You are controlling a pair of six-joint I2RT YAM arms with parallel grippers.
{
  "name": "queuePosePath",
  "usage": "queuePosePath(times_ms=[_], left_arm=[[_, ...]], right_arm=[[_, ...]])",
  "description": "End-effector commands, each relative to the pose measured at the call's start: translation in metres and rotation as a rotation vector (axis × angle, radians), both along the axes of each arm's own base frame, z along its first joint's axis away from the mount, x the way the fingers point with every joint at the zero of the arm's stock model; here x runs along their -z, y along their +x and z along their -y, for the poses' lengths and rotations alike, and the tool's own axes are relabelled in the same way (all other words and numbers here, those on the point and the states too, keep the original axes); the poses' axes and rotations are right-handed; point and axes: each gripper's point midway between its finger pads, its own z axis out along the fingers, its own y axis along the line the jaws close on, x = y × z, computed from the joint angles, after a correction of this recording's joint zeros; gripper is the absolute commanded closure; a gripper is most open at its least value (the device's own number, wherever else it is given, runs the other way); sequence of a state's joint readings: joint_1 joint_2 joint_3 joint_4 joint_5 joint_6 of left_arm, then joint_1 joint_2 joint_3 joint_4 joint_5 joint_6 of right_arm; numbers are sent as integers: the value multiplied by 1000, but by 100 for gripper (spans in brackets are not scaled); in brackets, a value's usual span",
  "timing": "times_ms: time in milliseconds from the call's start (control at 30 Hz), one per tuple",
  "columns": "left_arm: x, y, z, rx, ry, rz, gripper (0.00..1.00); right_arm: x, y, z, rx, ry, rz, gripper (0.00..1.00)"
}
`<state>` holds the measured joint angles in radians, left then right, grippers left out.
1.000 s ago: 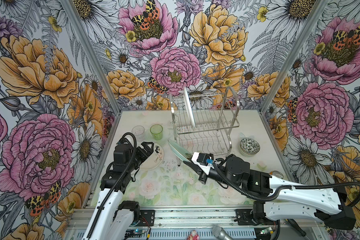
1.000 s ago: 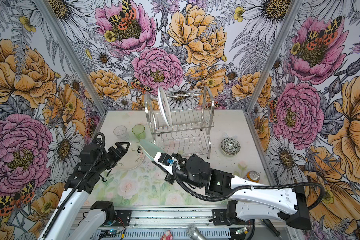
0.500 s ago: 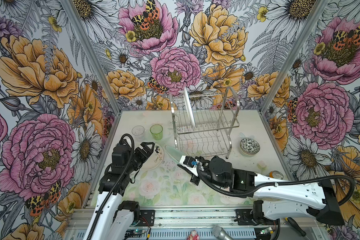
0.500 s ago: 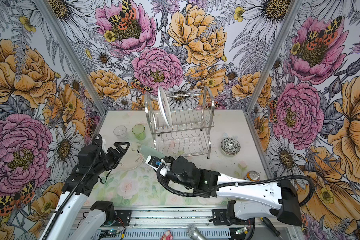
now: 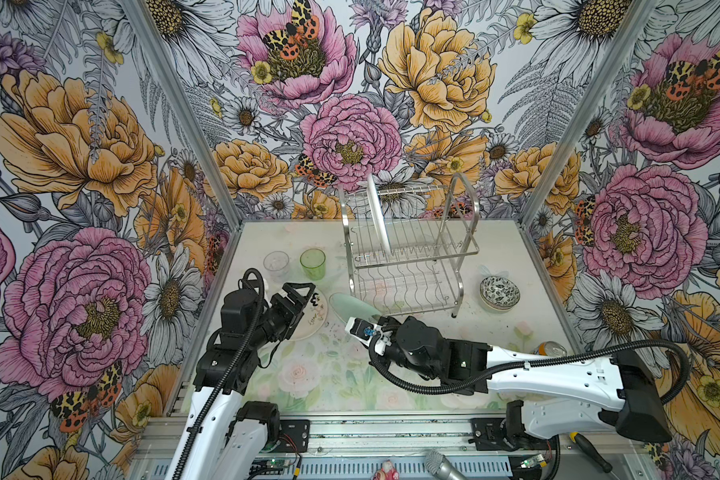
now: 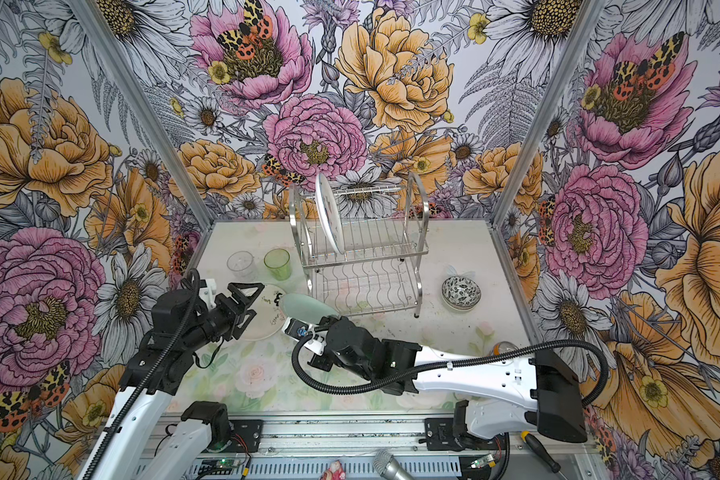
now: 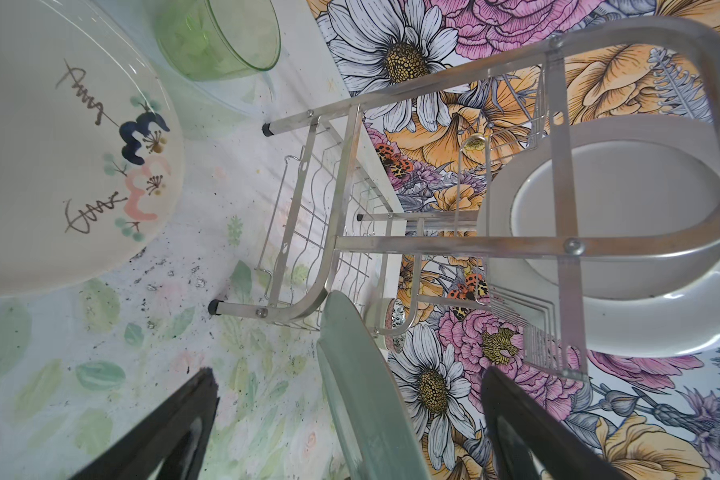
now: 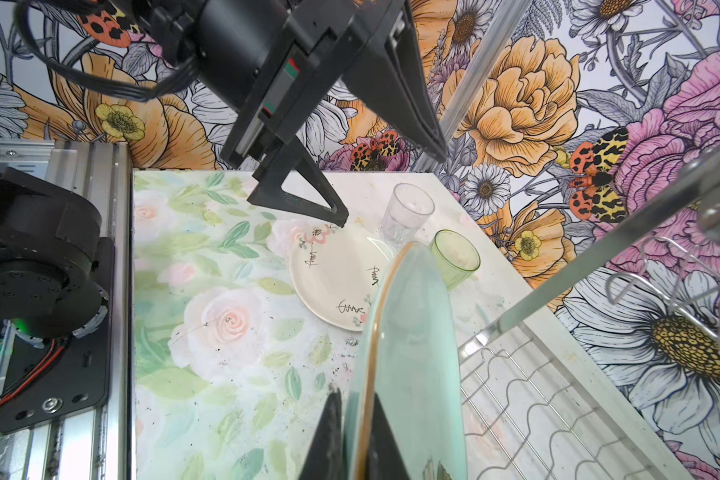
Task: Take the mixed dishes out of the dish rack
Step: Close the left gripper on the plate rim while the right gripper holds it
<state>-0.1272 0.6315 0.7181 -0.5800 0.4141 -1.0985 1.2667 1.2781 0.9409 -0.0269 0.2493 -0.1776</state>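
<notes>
plates (image 5: 352, 305) three, tumblers (image 5: 312, 264) two, rack (image 5: 412, 257) one

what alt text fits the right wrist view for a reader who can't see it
The right pincer grips a round pale aqua plate on edge over the floral table. Beyond are a cream drawn-on plate, a clear tumbler, a green tumbler and the open left pincer; a chrome wire dish rack stands beside.
</notes>
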Motion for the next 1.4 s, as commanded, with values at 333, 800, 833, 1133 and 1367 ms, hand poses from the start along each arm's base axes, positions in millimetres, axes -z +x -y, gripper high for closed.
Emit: queuePosePath(times_ms=[333, 800, 833, 1133, 1367], left_arm=[[-19, -1, 44, 116, -171, -9, 1], [-14, 7, 60, 187, -163, -48, 1], [-13, 6, 61, 193, -166, -54, 1], [8, 2, 57, 182, -183, -109, 4], [13, 2, 52, 173, -213, -119, 28]], right_arm=[[-69, 11, -19, 23, 144, 128, 100], [-64, 13, -38, 0, 99, 167, 100], [-63, 12, -40, -3, 95, 169, 100], [-54, 4, -57, 10, 12, 256, 100], [-48, 1, -60, 3, 11, 248, 100]])
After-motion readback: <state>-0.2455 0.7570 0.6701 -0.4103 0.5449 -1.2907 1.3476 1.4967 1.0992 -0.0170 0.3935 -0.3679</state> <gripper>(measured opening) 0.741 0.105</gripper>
